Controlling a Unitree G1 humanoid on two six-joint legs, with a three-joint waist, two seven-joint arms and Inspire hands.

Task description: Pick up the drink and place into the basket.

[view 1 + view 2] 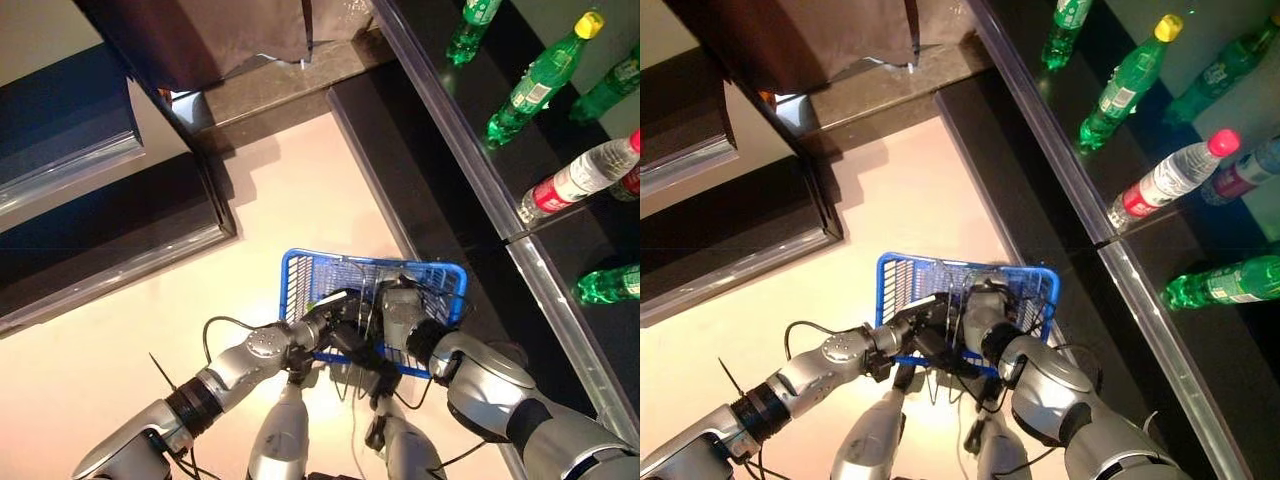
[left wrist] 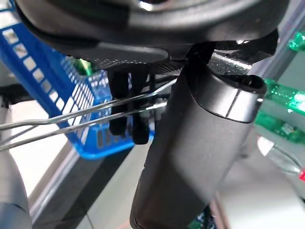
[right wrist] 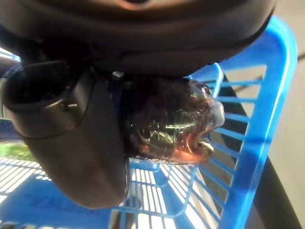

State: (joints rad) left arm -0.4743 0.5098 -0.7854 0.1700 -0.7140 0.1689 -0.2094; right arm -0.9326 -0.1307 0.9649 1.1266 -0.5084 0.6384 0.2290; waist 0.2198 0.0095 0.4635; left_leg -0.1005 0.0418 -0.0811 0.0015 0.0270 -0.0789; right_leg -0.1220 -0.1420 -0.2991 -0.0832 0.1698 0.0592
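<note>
The blue basket hangs in front of me off the floor. My left hand is shut on its thin wire handles. My right hand is inside the basket, curled round a dark drink bottle, whose bottom end shows above the basket floor in the right wrist view. In the eye views the hand hides the bottle. Something green lies in the basket.
A dark shelf with a metal edge runs along the right. On it stand green bottles and a clear bottle with a red label. A dark counter stands at the left, with pale floor between.
</note>
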